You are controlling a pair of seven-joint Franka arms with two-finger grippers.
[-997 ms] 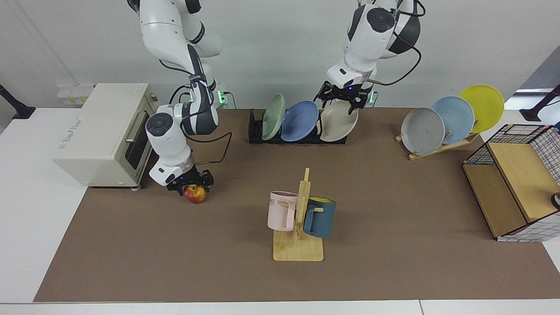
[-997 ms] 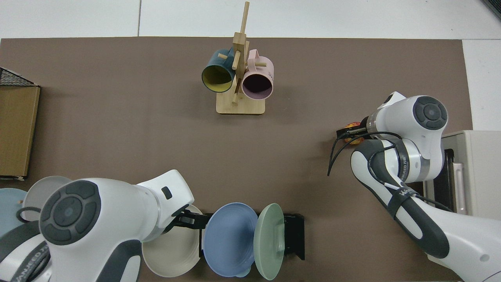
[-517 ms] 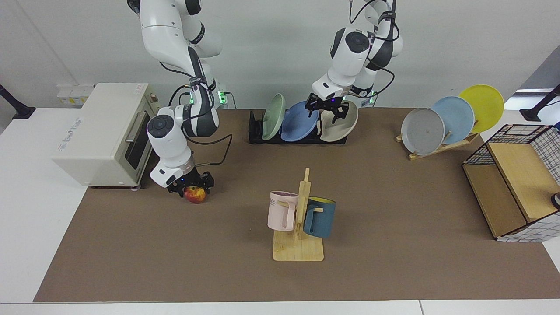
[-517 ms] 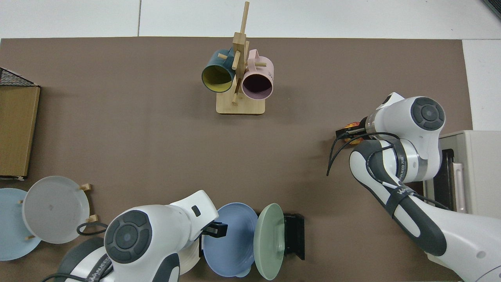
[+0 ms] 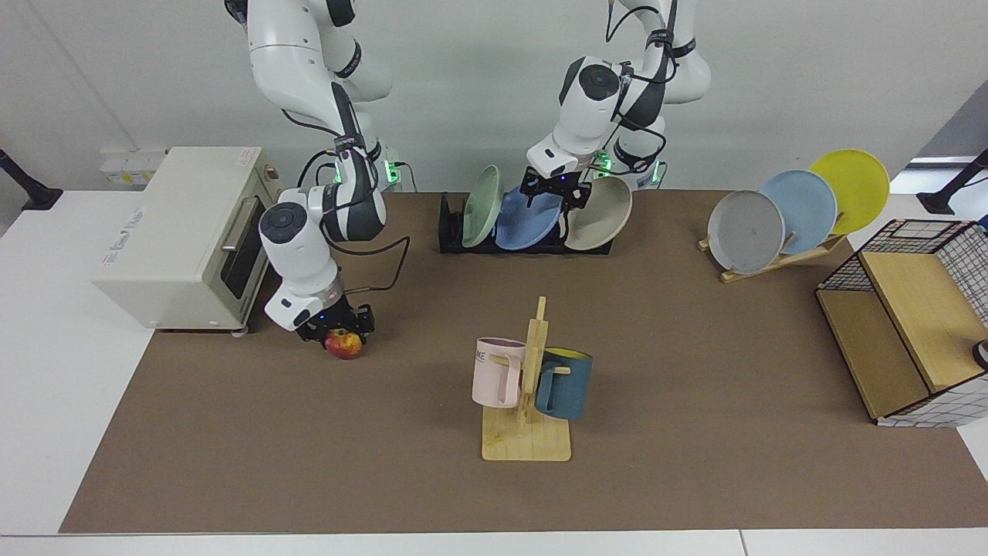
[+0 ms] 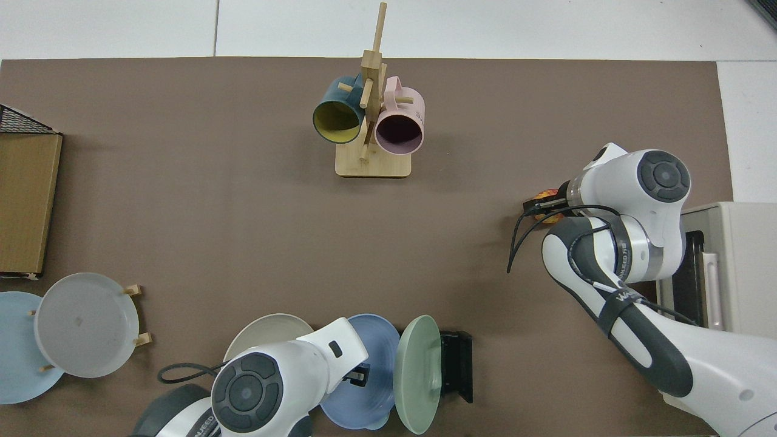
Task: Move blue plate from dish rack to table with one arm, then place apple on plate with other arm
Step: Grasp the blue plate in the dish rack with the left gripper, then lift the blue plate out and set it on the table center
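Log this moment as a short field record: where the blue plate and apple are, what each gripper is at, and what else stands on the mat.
blue plate: upright in the dish rack, between a green plate and a beige plate
left gripper: at the blue plate's top rim, jaws apart
apple: on the table, beside the toaster oven
right gripper: low over the apple, jaws around it
plate on table: not yet
also present: mug tree with a pink mug and a dark blue mug; wooden stand holding three plates
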